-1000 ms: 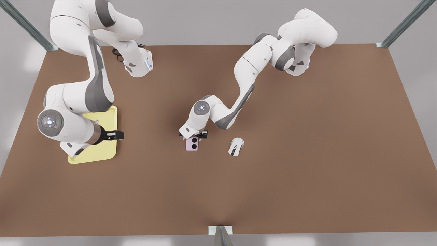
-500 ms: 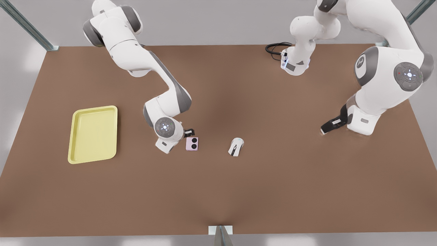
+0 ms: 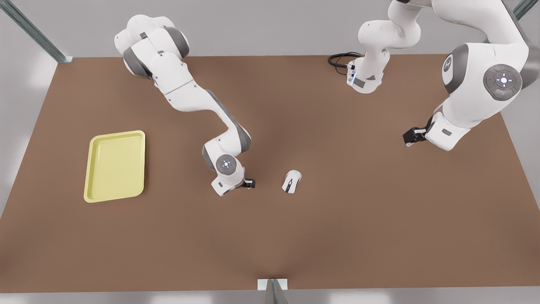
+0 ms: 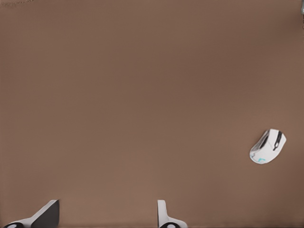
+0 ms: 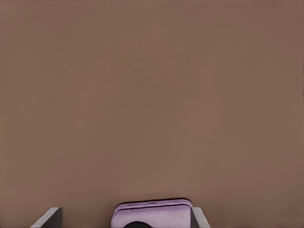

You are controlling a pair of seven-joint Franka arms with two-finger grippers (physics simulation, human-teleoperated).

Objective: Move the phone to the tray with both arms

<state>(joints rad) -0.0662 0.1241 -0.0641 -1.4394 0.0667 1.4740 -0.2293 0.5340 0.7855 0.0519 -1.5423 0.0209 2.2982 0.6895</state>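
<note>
In the front view the phone (image 5: 152, 216) is hidden under the right gripper (image 3: 244, 184); the right wrist view's edge cuts it off

On the brown table (image 3: 337, 236) the yellow tray (image 3: 114, 165) lies at nine o'clock. A white mouse (image 3: 291, 181) sits near the centre. Just beside it, toward nine o'clock, the right gripper (image 3: 249, 183) hangs low at the table. The left gripper (image 3: 411, 136) hovers at three o'clock, well apart. A black cable (image 3: 339, 60) coils at one o'clock.
</note>
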